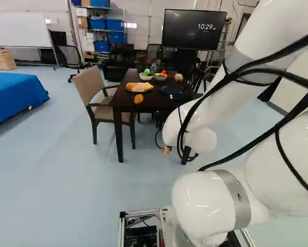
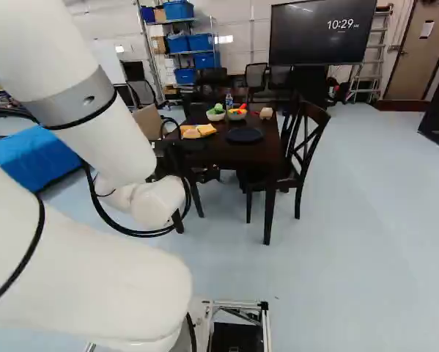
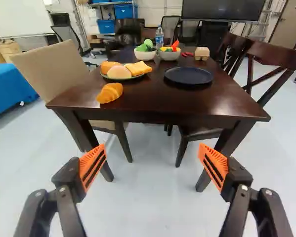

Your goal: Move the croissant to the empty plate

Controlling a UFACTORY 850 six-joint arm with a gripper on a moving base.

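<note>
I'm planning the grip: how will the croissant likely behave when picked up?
The croissant is probably light, being much smaller than the dark plate. Its rounded, curved body may roll or pivot if nudged; near the table's edge, it could fall.

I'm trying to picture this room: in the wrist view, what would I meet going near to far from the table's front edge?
Croissant → dark plate → bowl with green pieces → bottle → large screen.
</note>
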